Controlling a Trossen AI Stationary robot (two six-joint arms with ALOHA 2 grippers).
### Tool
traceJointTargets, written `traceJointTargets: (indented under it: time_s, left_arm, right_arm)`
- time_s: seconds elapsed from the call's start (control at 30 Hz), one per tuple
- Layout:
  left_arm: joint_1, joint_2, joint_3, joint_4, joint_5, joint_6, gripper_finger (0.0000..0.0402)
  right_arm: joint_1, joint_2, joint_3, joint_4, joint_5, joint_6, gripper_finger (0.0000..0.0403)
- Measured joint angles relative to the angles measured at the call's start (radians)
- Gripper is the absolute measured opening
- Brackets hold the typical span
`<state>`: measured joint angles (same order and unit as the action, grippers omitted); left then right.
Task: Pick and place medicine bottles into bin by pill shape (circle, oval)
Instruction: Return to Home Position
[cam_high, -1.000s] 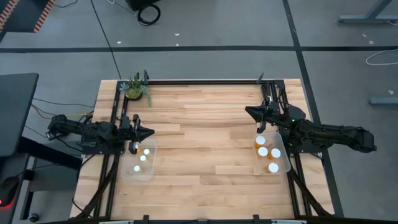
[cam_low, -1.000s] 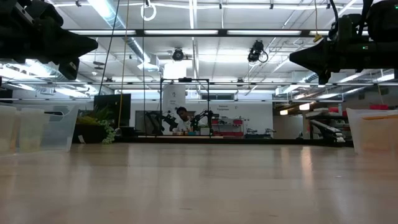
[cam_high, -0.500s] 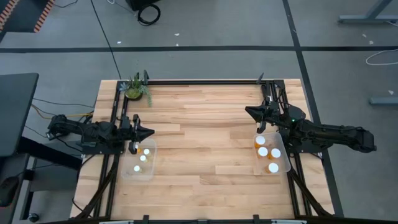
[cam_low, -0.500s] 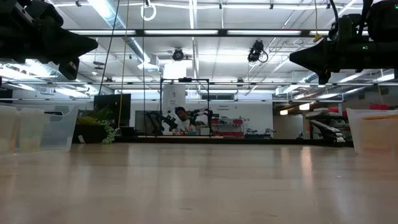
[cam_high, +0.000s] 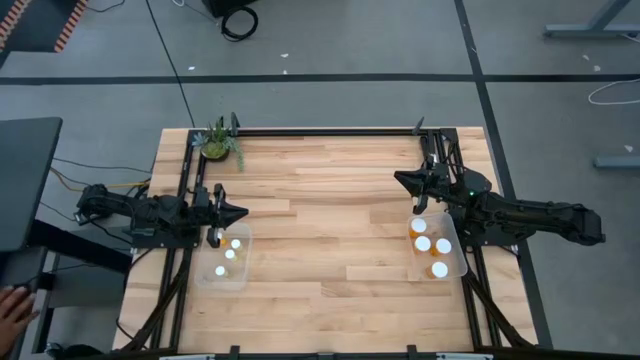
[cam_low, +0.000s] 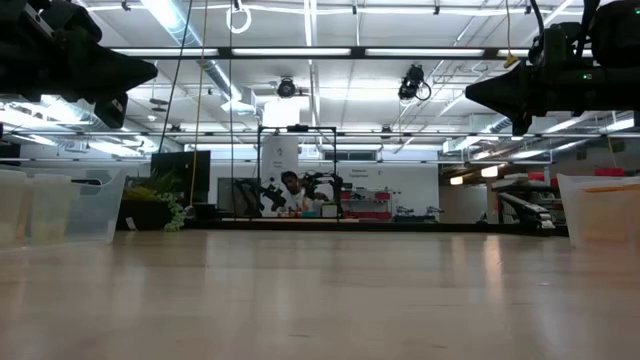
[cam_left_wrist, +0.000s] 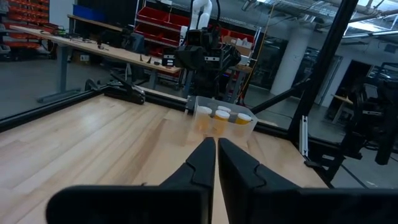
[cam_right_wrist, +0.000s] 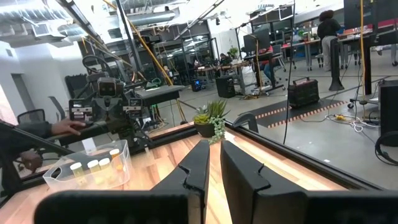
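Bottles binned, both arms at table sides

Left gripper (cam_left_wrist: 216, 142): fingers nearly touching, empty, tip over the left bin (cam_high: 222, 275) at its inner far corner. Pale bottles (cam_high: 229, 255) sit in that bin, just below the tip. Right gripper (cam_right_wrist: 214, 144): same thin slit, empty, just beyond the right bin (cam_high: 455, 262), which holds four amber bottles (cam_high: 432, 244). Open wood table (cam_high: 330, 220) lies between the bins. The high view shows the caps; the low view shows only bin walls. Plant (cam_high: 217, 143) sits at the far left corner.

The middle of the light wooden counter (cam_high: 330, 230) lies open for passing. At its sides stand the left clear plastic bin (cam_high: 205, 283), the right clear plastic bin (cam_high: 460, 268) and, in the far left corner, the small green potted plant (cam_high: 218, 142).
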<state>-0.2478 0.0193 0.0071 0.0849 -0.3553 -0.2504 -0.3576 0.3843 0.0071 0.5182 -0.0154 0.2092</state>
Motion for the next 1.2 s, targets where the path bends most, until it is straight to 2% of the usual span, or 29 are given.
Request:
traceJointTargets:
  time_s: [0.2, 0.57, 0.93, 1.2]
  left_arm:
    - [0.0, 0.0, 0.0, 0.0, 0.0, 0.001, 0.0021]
    - [0.0, 0.0, 0.0, 0.0, 0.0, 0.0, 0.0036]
    - [0.0, 0.0, 0.0, 0.0, 0.0, 0.0, 0.0023]
    - [0.0, 0.0, 0.0, 0.0, 0.0, 0.0, 0.0035]
  right_arm:
    - [0.0, 0.0, 0.0, 0.0, 0.0, 0.0, 0.0046]
    - [0.0, 0.0, 0.0, 0.0, 0.0, 0.0, 0.0046]
    - [0.0, 0.0, 0.0, 0.0, 0.0, 0.0, 0.0046]
    - [0.0, 0.0, 0.0, 0.0, 0.0, 0.0, 0.0046]
